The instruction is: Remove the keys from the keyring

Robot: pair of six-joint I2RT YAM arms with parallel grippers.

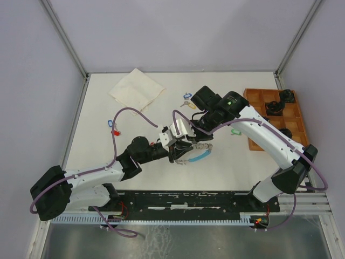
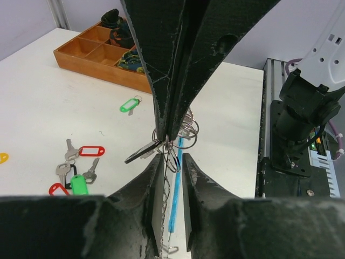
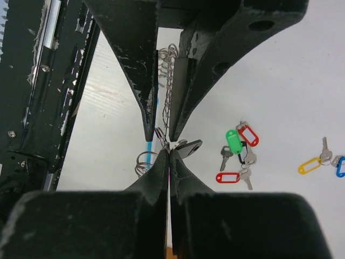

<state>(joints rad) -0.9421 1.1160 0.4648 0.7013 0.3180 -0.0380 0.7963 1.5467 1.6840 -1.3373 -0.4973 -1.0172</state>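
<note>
The keyring, a beaded chain (image 3: 168, 81) joined to a light-blue band (image 2: 175, 205), is held up above the table's middle (image 1: 200, 156). My left gripper (image 2: 171, 162) stands at it with its jaws a narrow gap apart. The chain runs through that gap. My right gripper (image 3: 168, 151) meets it tip to tip (image 1: 188, 135). It is shut on a small split ring at the chain, from which a dark tag (image 3: 188, 147) sticks out. Several more split rings (image 3: 143, 162) bunch beside the tips. A cluster of loose keys (image 3: 237, 156) with red and green tags lies on the table.
A wooden compartment tray (image 1: 275, 116) stands at the right. A folded white cloth (image 1: 137, 89) lies at the back left. Single tagged keys lie about: green (image 1: 234, 131), blue (image 1: 187, 96), yellow (image 1: 186, 104), and blue and red at the left (image 1: 113, 125).
</note>
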